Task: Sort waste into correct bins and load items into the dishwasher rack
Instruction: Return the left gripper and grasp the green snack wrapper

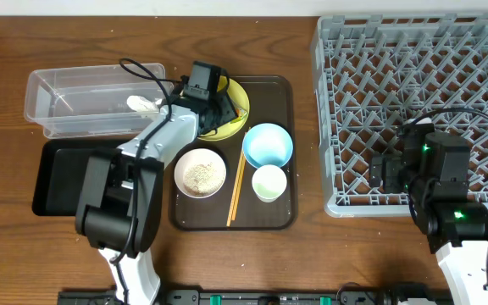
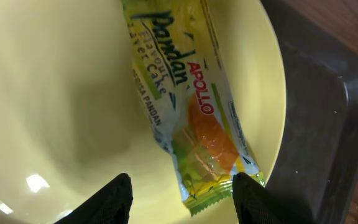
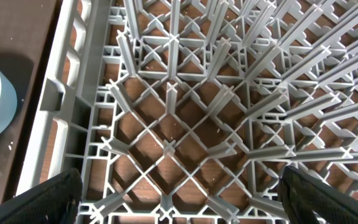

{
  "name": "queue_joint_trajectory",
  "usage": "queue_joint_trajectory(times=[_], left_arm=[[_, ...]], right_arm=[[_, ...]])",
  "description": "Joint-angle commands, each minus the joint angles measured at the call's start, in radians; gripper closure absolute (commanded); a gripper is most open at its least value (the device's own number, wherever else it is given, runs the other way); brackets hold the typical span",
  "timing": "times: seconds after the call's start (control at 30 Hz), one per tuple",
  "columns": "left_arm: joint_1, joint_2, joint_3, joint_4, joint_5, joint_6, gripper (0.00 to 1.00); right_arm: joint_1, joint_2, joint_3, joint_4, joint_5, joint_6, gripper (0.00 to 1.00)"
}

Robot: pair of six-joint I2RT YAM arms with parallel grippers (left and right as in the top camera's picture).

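Note:
The green-and-orange snack wrapper (image 2: 191, 124) lies on the round yellow plate (image 2: 61, 93). My left gripper (image 2: 182, 202) is open just above the plate, with the wrapper's near end between its fingertips. In the overhead view this gripper (image 1: 217, 106) hides part of the wrapper over the plate (image 1: 239, 100). The white bowl (image 1: 200, 172) holds whitish crumbs. The light blue bowl (image 1: 267, 144), small cup (image 1: 269, 182) and chopsticks (image 1: 237, 188) lie beside it. My right gripper (image 3: 182, 199) is open and empty over the grey rack's (image 3: 166, 124) front left corner.
The dishes sit on a dark brown serving tray (image 1: 282, 216). The clear tub (image 1: 83, 85) stands at the back left with a whitish scrap (image 1: 142, 103) inside. The black tray (image 1: 58, 174) lies in front of it. The rack (image 1: 430, 76) fills the right side.

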Motion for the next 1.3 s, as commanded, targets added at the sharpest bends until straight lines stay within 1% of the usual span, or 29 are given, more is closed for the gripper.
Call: queue_joint_trajectory(times=[0.0,0.17,0.27,0.3,0.33,0.37,0.43,0.5,0.6,0.63,0.83,0.87,1.0,1.13,1.27], left_arm=[[-0.008,0.026,0.013,0.007,0.041,-0.036,0.45],[-0.010,0.046,0.013,0.005,0.045,-0.082,0.46],[-0.010,0.056,0.013,0.006,0.068,-0.101,0.48],[-0.010,0.056,0.013,0.006,0.079,-0.101,0.50],[-0.010,0.056,0.013,0.009,0.090,-0.101,0.55],[-0.010,0.056,0.013,0.010,0.092,-0.101,0.57],[-0.011,0.056,0.013,0.009,0.097,-0.108,0.64],[-0.013,0.056,0.013,0.008,0.099,-0.108,0.66],[-0.013,0.056,0.013,0.009,0.099,-0.108,0.68],[-0.015,0.056,0.013,0.009,0.099,-0.108,0.71],[-0.015,0.056,0.013,0.008,0.099,-0.108,0.81],[-0.015,0.056,0.013,0.008,0.100,-0.108,0.86],[-0.015,0.056,0.013,0.001,0.099,-0.108,0.94],[-0.015,0.056,0.013,-0.005,0.098,-0.106,0.94],[-0.015,0.048,0.013,-0.013,0.098,-0.075,0.94]], right_arm=[[0.002,-0.008,0.025,-0.002,-0.007,0.013,0.01],[0.002,-0.008,0.025,-0.001,-0.007,0.013,0.01],[0.002,-0.008,0.025,-0.002,-0.007,0.013,0.01],[0.002,-0.008,0.025,-0.002,-0.007,0.013,0.01],[0.002,-0.008,0.025,-0.002,-0.007,0.013,0.01],[0.002,-0.008,0.025,-0.002,-0.007,0.013,0.01],[0.002,-0.008,0.025,-0.001,-0.007,0.013,0.01],[0.002,-0.008,0.025,-0.001,-0.007,0.013,0.01],[0.002,-0.008,0.025,-0.001,-0.007,0.013,0.01],[0.002,-0.008,0.025,-0.001,-0.007,0.013,0.01],[0.002,-0.008,0.025,-0.001,-0.007,0.013,0.01],[0.002,-0.008,0.025,-0.001,-0.007,0.013,0.01],[0.002,-0.008,0.025,-0.001,-0.007,0.013,0.01],[0.002,-0.008,0.025,-0.001,-0.007,0.013,0.01],[0.002,-0.008,0.025,-0.001,-0.007,0.013,0.01]])
